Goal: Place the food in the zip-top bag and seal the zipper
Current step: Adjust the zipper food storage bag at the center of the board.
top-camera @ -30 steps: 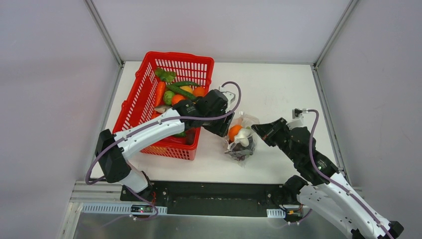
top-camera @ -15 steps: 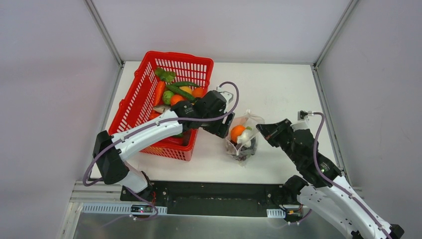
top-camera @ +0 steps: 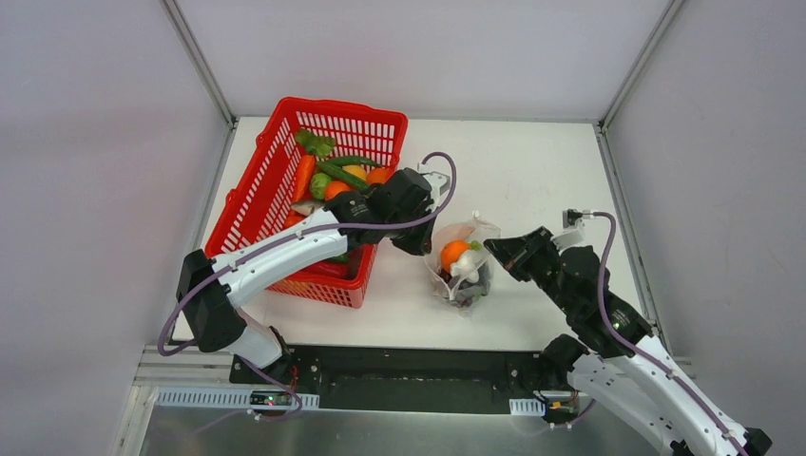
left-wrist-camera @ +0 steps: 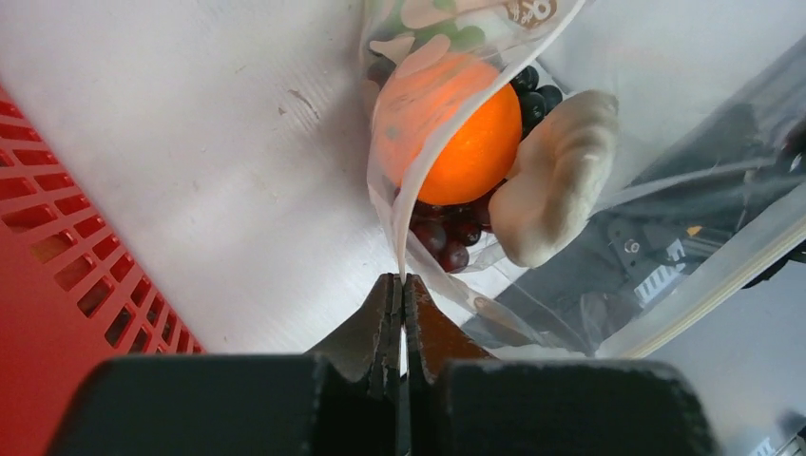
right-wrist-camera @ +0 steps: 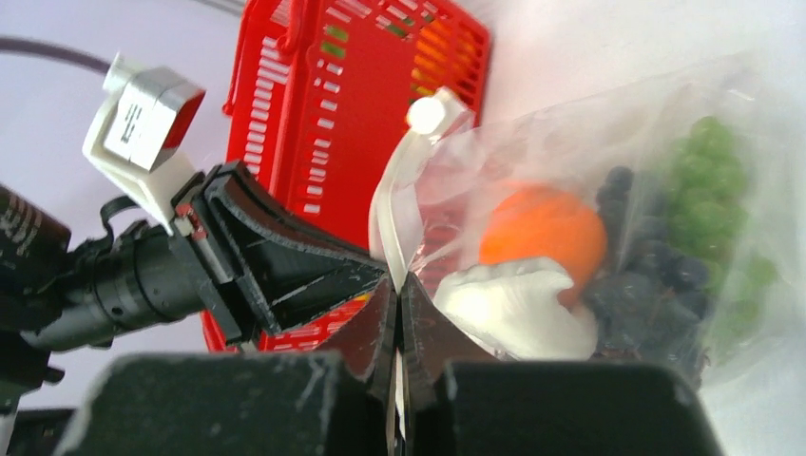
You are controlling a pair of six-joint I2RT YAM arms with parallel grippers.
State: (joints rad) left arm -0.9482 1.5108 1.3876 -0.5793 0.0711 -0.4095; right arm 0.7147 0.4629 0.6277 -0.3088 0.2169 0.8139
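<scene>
counter (top-camera: pixel 532 171): carries the basket on the left and the bag at centre, between the two arms.
red basket (top-camera: pixel 249 195): near end shifted slightly left over the last second. It holds loose vegetables (top-camera: pixel 328 176), and the left arm lies across its near corner.
left hand (left-wrist-camera: pixel 400 290): fingers together, clamped on the film at the left edge of the bag's mouth. It has crept slightly up and away from the bag.
right hand (right-wrist-camera: pixel 397 285): fingers together on the opposite edge. Half a second ago it stood further right; it has come back in.
zip-top bag (top-camera: pixel 463 261): on the counter just right of the basket, stretched between both hands, barely shifted.
change, meaning: probably tensioning the mouth before sealing, with loading paused.
orange ball (left-wrist-camera: pixel 456 133): inside, riding high.
white garlic (left-wrist-camera: pixel 556 190): beside the ball, near the mouth, and may block the seal.
grapes (left-wrist-camera: pixel 447 242): beneath them.
green pieces (right-wrist-camera: pixel 713 152): deepest in the bag.
zipper (left-wrist-camera: pixel 703 277): likely this clear band. The mouth gapes, so it is not sealed.
obstacle: neither hand is free to press the strip.
</scene>
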